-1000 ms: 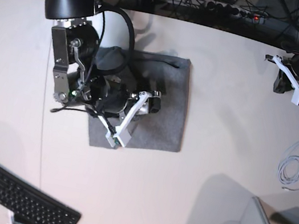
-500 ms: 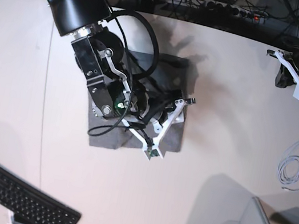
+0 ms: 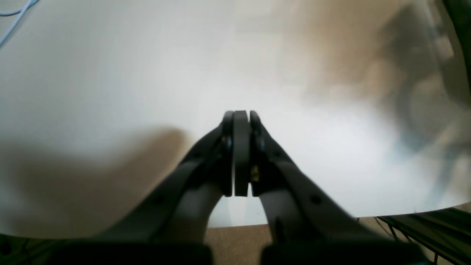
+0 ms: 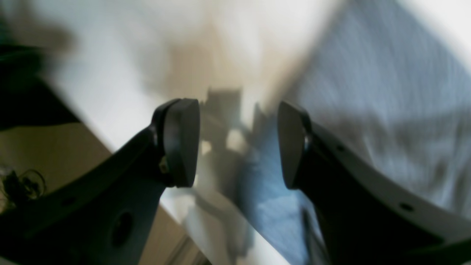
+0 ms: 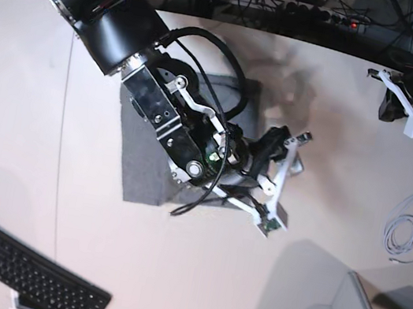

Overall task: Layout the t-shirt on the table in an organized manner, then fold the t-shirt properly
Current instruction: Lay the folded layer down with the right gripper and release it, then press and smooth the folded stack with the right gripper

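The right gripper [image 5: 290, 157] stands with its jaws apart and empty over the white tabletop [image 5: 169, 276], the grey t-shirt [image 5: 140, 167] lying folded just behind and under its arm. The left gripper [image 3: 241, 121] is pressed closed on nothing, well apart from the shirt. No writing or label can be read.

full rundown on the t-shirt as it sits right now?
The t-shirt is a heather-grey soft knit, folded into a compact, roughly rectangular bundle lying flat on the white table. The right arm crosses above it in the base view and hides much of its right side. The right pincer stands open past that edge, holding nothing. In the blurred right wrist view the cloth lies beside the pincer, not between the jaws.
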You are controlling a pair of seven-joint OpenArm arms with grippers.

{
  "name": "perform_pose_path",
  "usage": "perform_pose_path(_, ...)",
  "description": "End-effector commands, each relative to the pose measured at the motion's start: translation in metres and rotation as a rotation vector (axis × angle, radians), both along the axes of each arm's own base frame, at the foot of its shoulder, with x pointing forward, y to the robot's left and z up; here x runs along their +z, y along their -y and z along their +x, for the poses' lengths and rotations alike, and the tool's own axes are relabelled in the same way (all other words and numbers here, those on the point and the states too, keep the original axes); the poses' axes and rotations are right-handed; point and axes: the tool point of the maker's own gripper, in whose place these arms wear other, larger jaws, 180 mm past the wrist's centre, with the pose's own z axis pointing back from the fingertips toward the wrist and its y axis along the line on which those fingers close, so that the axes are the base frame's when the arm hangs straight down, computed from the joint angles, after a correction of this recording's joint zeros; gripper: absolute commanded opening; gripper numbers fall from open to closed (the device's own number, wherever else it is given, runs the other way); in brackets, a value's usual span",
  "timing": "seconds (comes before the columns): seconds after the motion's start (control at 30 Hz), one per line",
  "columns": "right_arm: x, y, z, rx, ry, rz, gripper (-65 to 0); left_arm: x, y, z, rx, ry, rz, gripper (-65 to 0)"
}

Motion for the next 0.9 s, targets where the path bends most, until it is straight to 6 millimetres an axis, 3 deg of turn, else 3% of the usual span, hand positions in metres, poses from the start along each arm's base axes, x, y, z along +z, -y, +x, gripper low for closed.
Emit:
perform_pose_path(0.0,0.025,0.011,0.018,-0.044,0.064,0.015,-33.5,0.009,-0.004,0.006,-0.005,0.036,0.009,-65.0)
perform_pose_path(0.1,0.043,0.046,0.031,-0.183,0.061,0.027,-34.1,0.01,-0.004,0.006,-0.004,0.039,0.007,-65.0)
perform_pose_path(0.17,0.048,0.074,0.04,-0.263,0.066,0.034,-40.2,0.009,-0.004,0.004,-0.001,0.035,0.004,-65.0)
perform_pose_path(0.27,0.031,0.121,0.047,-0.379,0.035,0.01,-61.7,0.008,-0.005,0.003,-0.002,0.032,0.006,-65.0)
perform_pose_path(0.3,0.023,0.135,0.049,-0.414,0.019,-0.005,-65.0,0.008,-0.005,0.003,-0.002,0.032,0.006,-65.0)
perform_pose_path(0.4,-0.004,0.168,0.045,-0.475,-0.033,-0.062,-63.3,0.008,-0.004,0.003,-0.001,0.033,0.003,-65.0)
perform_pose_path(0.5,-0.025,0.184,0.037,-0.491,-0.077,-0.114,-65.0,0.009,-0.004,0.004,-0.001,0.036,0.003,-65.0)
perform_pose_path(0.73,-0.068,0.199,0.028,-0.526,-0.149,-0.179,-64.8,0.008,-0.003,0.004,0.001,0.037,-0.001,-65.0)
perform_pose_path(0.87,-0.084,0.188,0.02,-0.485,-0.162,-0.209,-64.8,0.008,-0.003,0.003,0.001,0.034,-0.001,-65.0)
